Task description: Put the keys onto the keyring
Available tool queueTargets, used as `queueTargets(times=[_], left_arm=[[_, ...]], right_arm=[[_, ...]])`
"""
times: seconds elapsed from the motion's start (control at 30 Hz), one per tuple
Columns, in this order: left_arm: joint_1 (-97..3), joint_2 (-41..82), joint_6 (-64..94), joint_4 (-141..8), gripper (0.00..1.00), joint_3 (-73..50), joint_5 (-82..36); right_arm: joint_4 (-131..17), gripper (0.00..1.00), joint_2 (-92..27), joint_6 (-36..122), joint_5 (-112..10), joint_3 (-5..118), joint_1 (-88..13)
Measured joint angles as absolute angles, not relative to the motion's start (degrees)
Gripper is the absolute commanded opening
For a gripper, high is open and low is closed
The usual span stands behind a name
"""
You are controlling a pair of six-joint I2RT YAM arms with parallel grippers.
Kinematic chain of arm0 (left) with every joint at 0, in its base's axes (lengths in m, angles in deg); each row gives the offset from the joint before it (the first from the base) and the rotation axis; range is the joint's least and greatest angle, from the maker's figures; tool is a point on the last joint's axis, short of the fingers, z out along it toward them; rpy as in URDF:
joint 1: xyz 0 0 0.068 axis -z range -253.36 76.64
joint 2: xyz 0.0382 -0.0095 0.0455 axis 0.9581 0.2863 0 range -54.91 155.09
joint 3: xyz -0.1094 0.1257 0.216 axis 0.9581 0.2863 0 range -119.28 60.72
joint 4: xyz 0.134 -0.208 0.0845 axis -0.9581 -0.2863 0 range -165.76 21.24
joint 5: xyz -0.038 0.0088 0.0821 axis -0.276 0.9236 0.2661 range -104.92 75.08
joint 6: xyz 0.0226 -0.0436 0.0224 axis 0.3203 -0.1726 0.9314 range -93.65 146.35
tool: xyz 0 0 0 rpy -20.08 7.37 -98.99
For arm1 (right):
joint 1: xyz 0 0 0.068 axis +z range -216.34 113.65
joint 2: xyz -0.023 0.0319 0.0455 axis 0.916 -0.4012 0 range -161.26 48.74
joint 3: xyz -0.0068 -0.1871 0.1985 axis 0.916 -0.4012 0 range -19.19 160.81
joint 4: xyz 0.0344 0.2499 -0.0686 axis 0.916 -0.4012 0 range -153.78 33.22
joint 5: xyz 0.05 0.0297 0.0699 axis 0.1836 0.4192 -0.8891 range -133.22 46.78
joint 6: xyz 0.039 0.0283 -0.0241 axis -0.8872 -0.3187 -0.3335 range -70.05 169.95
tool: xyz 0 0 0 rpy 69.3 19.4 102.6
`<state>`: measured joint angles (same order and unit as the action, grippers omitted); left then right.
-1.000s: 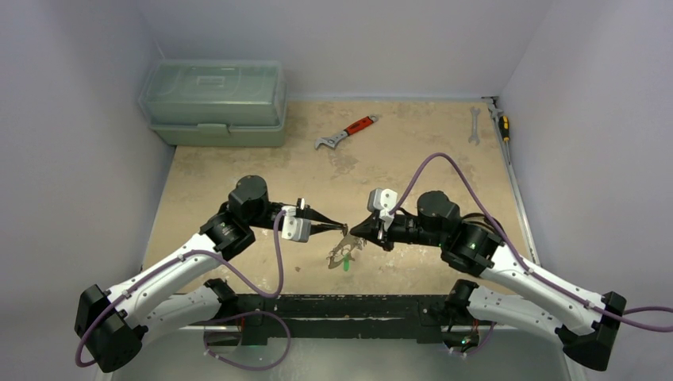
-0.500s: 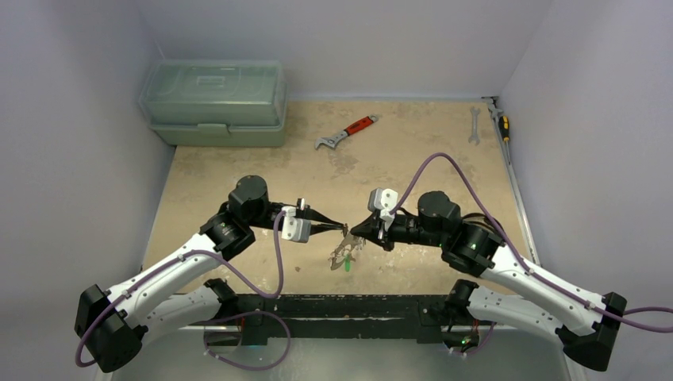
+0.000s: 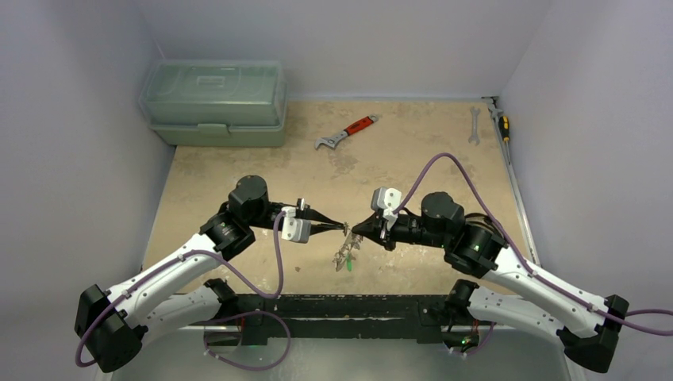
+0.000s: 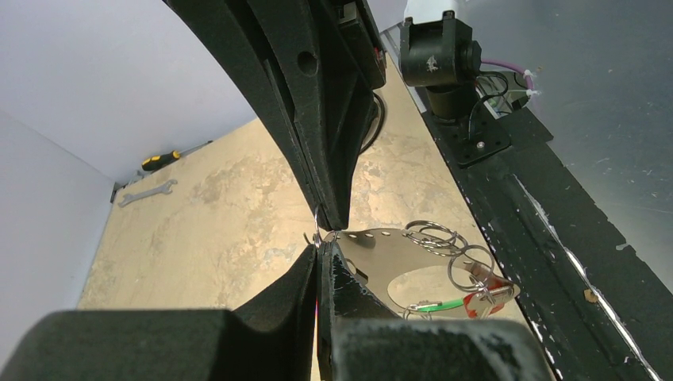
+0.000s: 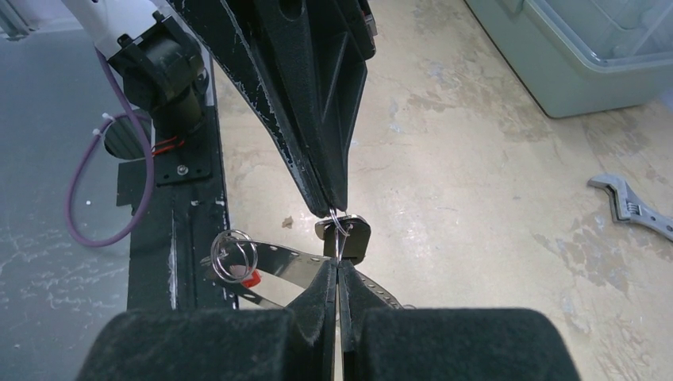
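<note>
Your left gripper (image 3: 343, 228) is clenched on the keyring (image 4: 382, 239) end. Your right gripper (image 3: 355, 231) is clamped on a key (image 5: 355, 238). Tips meet above the table (image 3: 413, 151) near its front edge.

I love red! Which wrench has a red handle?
The adjustable wrench nearest the green toolbox; the spanner by the right wall is plain silver.

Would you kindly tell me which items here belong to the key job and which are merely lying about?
In the job: keyring, keys, left end effector, right end effector.
Lying about: green toolbox, red-handled wrench, spanner, screwdriver.
</note>
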<state>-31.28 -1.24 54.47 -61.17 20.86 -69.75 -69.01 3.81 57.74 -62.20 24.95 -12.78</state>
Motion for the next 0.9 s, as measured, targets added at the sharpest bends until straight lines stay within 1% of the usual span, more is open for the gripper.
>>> queueTargets(times=[0.2, 0.23, 0.3, 0.33, 0.37, 0.4, 0.43, 0.47, 0.53, 0.6, 0.9], left_arm=[[-31.3, -1.2, 54.5, -61.2, 0.00, 20.9, -69.7], [-31.3, -1.2, 54.5, -61.2, 0.07, 20.9, -69.7], [-31.3, -1.2, 54.5, -61.2, 0.30, 20.9, -69.7], [-31.3, -1.2, 54.6, -61.2, 0.39, 20.9, -69.7], [-31.3, -1.2, 54.6, -61.2, 0.57, 20.9, -69.7], [-31.3, -1.2, 54.5, -61.2, 0.68, 20.8, -69.7], [-31.3, -1.2, 54.4, -61.1, 0.75, 20.8, -69.7], [-31.3, -1.3, 53.9, -61.1, 0.79, 20.8, -69.6], [-31.3, -1.3, 53.4, -61.0, 0.81, 20.8, -69.4], [-31.3, -1.4, 52.8, -60.7, 0.81, 20.8, -69.0], [-31.3, -1.3, 49.4, -58.9, 0.70, 20.7, -66.9]], right_arm=[[-69.0, 0.00, 3.8, 57.6, -62.2, 24.9, -12.8], [-69.0, 0.00, 3.8, 57.6, -62.2, 24.9, -12.8], [-69.0, 0.00, 3.8, 57.6, -62.2, 24.9, -12.8], [-69.0, 0.00, 3.8, 57.6, -62.2, 24.9, -12.8], [-69.0, 0.00, 3.8, 57.6, -62.1, 24.9, -12.8], [-69.0, 0.00, 3.8, 57.6, -62.1, 24.9, -12.8], [-69.0, 0.00, 3.8, 57.6, -62.1, 24.9, -12.8], [-69.0, 0.00, 3.8, 57.6, -62.1, 24.9, -12.8], [-69.0, 0.00, 3.8, 57.6, -62.1, 24.9, -12.8], [-69.0, 0.00, 3.8, 57.6, -62.1, 24.9, -12.8], [-68.6, 0.00, 5.1, 57.6, -62.2, 24.9, -12.8]])
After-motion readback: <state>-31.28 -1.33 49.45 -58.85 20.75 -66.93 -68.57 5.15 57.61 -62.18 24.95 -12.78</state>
